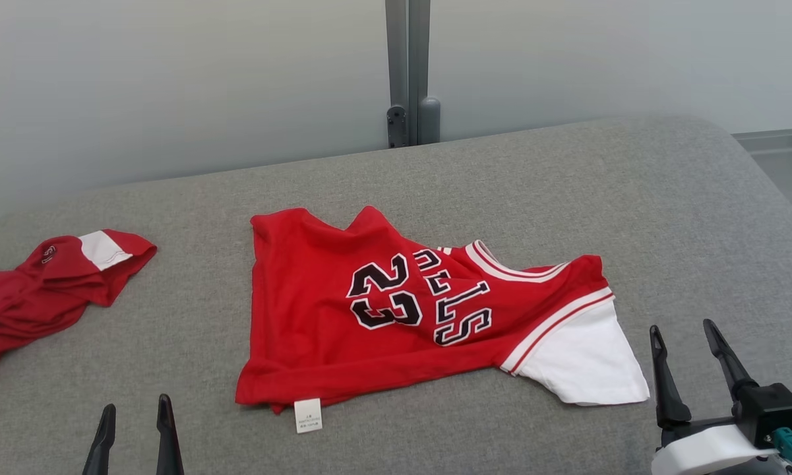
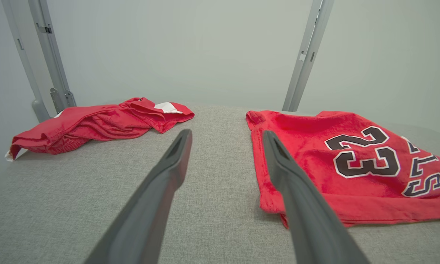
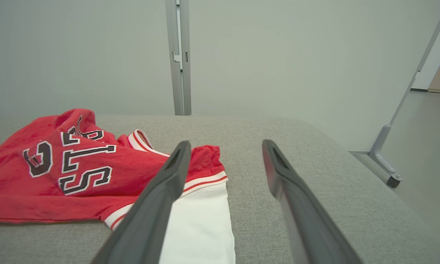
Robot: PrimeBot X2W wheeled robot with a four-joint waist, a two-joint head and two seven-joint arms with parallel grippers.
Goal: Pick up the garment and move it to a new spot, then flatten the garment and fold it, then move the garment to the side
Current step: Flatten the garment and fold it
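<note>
The red jersey is lying near the middle of the grey padded surface. Its long axis is running left to right, with the hem facing the robot's left and the collar and white sleeve pointing right. A white label is sticking out from its near edge. Bare padding is lying open behind it and to its right. A second red garment is sitting well apart at the left. The left gripper is hovering near the hem corner and the right gripper just beside the sleeve, both spread wide and holding nothing.
</note>
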